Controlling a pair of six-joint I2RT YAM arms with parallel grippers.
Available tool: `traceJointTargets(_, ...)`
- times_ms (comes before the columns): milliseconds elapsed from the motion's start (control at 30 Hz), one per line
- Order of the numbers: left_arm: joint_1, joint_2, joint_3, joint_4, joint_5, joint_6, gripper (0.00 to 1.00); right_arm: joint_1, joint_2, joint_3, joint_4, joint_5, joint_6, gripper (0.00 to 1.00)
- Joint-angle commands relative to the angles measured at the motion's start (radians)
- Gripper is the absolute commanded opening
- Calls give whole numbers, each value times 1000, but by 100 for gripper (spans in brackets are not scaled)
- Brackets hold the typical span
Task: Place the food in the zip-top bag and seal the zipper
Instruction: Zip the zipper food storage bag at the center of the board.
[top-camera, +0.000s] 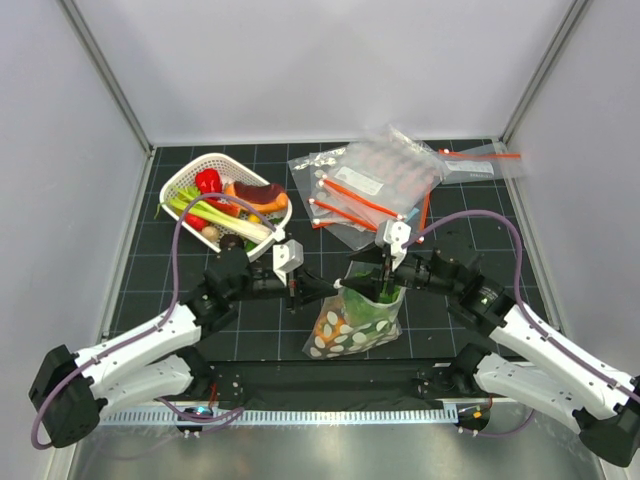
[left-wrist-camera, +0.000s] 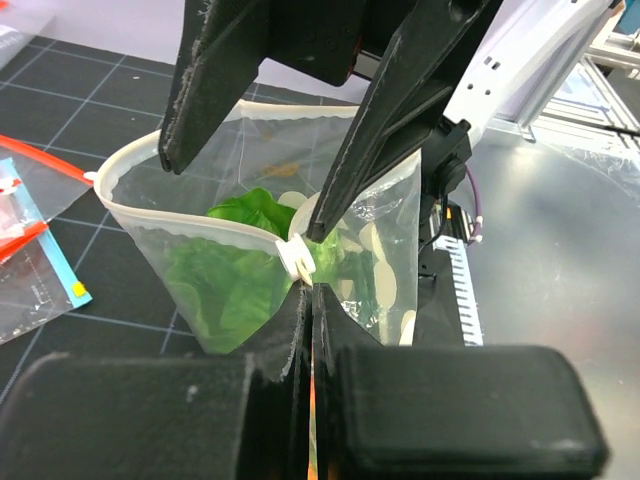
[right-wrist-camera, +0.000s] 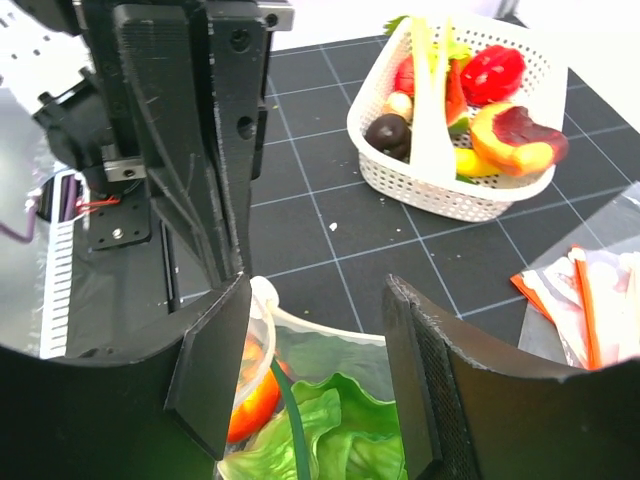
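Zip-top bag (top-camera: 352, 325) held upright over the table (top-camera: 250, 335) between the two arms, mouth up and open.

Left gripper (left-wrist-camera: 309, 300): we find the fingers pressed together, pinching the bag's near edge just under the white tab (left-wrist-camera: 297, 258) on the zipper (left-wrist-camera: 190, 222).

Right gripper (right-wrist-camera: 318, 298): fingers spread wide, poised over the open mouth.

The lettuce (right-wrist-camera: 335, 435) and the orange-red piece (right-wrist-camera: 256, 392) lie inside the bag, directly beneath the right gripper. We see the zipper not yet sealed.
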Motion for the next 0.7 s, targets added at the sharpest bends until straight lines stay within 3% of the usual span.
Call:
traceJointTargets(0, -12, -29, 28, -22, -12, 43, 0, 5, 0, 60, -18, -74, -45, 61)
traceJointTargets(433, -47, -47, 38, -74, -22, 83, 0, 6, 89, 76, -45, -189, -85, 64)
traceJointTargets(600, -52, -48, 42, -86, -28, 91, 0, 6, 109, 96, -77, -228, -100, 47)
traceJointTargets(667, -55, -53, 42, -91, -31, 93, 0, 6, 106, 94, -82, -228, -103, 35)
